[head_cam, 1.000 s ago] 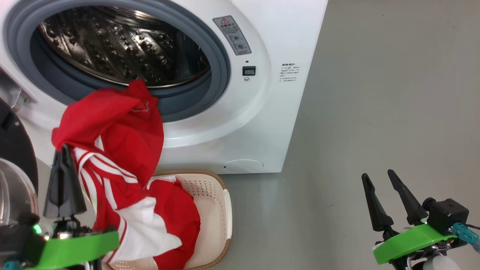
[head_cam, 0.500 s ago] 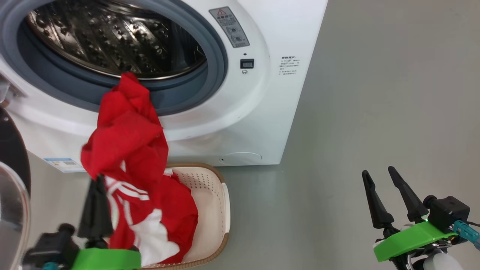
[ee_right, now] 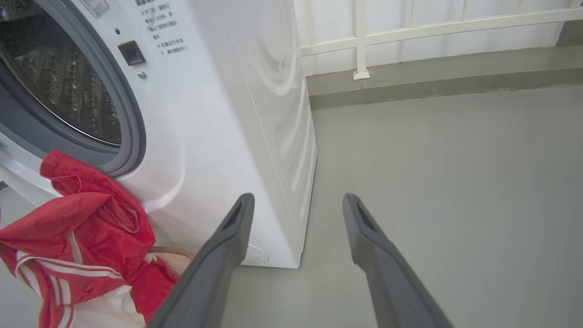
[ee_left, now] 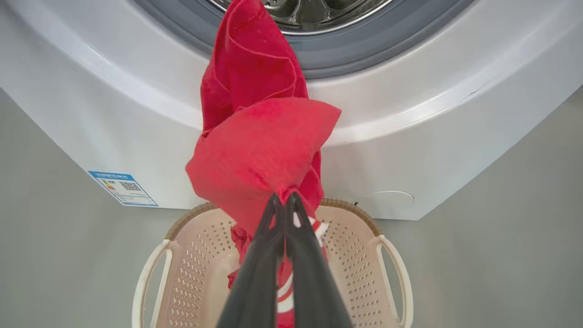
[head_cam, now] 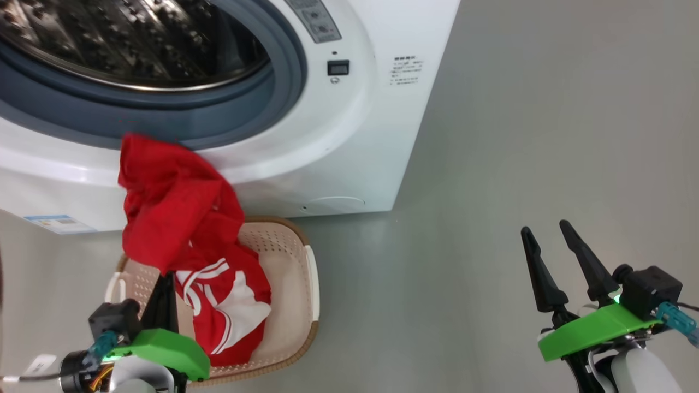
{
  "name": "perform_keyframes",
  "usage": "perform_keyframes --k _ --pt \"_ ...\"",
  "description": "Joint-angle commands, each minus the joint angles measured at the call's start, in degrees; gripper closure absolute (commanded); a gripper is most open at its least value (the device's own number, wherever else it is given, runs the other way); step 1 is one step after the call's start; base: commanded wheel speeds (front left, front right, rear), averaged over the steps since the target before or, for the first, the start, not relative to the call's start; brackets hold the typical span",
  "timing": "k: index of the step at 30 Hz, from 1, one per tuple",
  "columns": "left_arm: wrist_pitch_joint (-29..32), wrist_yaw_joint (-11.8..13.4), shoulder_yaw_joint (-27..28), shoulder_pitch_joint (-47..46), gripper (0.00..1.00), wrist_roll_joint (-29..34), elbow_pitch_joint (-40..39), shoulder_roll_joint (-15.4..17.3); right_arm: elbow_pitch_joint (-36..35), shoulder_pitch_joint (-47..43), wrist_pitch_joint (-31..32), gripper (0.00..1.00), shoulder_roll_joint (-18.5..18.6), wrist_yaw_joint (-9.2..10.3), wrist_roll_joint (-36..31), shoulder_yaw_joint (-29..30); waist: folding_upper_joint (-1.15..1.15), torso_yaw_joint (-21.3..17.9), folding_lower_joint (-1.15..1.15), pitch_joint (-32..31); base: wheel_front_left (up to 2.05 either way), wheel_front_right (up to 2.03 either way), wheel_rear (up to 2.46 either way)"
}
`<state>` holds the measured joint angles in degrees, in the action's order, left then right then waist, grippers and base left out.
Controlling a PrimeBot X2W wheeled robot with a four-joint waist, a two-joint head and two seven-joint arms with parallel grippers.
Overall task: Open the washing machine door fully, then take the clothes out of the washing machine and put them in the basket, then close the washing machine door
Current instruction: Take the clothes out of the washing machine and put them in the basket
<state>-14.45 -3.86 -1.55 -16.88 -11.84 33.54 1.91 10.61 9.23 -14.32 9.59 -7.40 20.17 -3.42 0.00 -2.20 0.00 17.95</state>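
The washing machine (head_cam: 349, 136) stands with its drum opening uncovered; its door is out of view. Red clothes (head_cam: 175, 207) with white stripes hang from the grey seal down into the cream basket (head_cam: 306, 273) on the floor in front. My left gripper (head_cam: 165, 279) is shut on a fold of the clothes (ee_left: 259, 150) above the basket (ee_left: 355, 255); in the left wrist view the left gripper (ee_left: 283, 197) has its tips pressed together under the fabric. My right gripper (head_cam: 543, 226) stands open and holds nothing, off to the right above bare floor. The right wrist view shows the right gripper (ee_right: 298, 197) with its jaws apart.
Low on the machine's front sit a blue label (head_cam: 52, 224) and a round white cap (head_cam: 333, 203). Grey floor (head_cam: 519, 136) stretches to the right of the machine. Behind the machine's side a white railing (ee_right: 360, 41) runs along a low kerb.
The head camera has tilted, shifting the whole picture. My left gripper has come down and rightward with the clothes, over the basket; more fabric now lies in it. The right gripper has stayed open.
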Motion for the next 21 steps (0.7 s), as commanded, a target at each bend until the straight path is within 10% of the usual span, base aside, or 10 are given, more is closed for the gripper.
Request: perform_keyframes --k 1,21 --pt "-0.5 -0.6 2.1 -2.3 1.0 0.9 1.2 1.1 -1.5 1.1 -0.7 0.0 0.3 -0.09 -0.5 -1.5 0.0 -1.4 0.0 1.9 0.0 0.0 0.0" --pt "-0.5 -1.8 2.0 -18.8 1.0 5.4 28.3 3.0 -2.9 6.1 -0.7 0.0 -0.7 -0.09 -0.7 -3.2 0.0 -5.5 0.0 11.6 0.0 0.0 0.0"
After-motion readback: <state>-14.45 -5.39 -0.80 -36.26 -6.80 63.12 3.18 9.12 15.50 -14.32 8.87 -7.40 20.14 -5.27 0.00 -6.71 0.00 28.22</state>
